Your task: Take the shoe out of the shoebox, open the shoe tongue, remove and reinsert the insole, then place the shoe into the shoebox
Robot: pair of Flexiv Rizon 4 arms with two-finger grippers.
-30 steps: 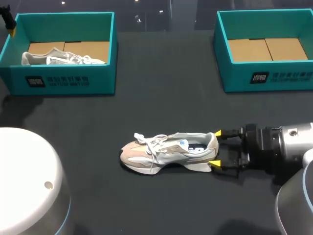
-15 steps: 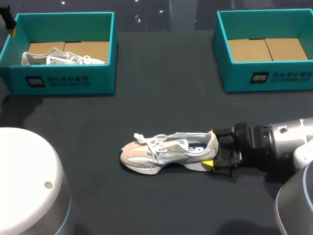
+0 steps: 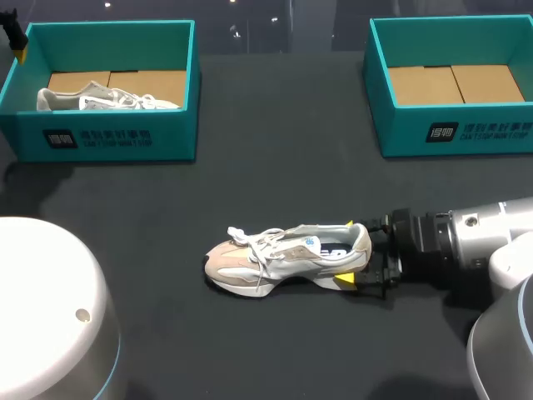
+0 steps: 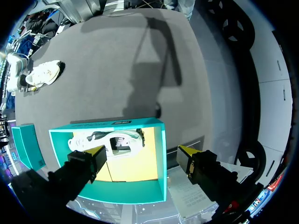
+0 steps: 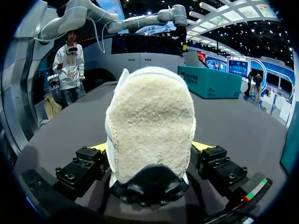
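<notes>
Right gripper (image 3: 347, 252) straddling heel (image 5: 149, 126) of shoe (image 3: 275, 258), fingers spread, not yet clamping. Shoe standing on sole mid-table, outside both boxes. Likely handling light; fleecy collar squashing under pinch, sole stiffer, so gripping low on heel looking best. Farther off, left gripper (image 4: 142, 154) hovering released over left shoebox (image 3: 117, 137).

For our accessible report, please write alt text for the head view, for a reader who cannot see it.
A beige shoe lies on a dark table, the right hand open around its heel. Behind it stand two teal boxes: the left box holds a second shoe, the right box is empty.
</notes>
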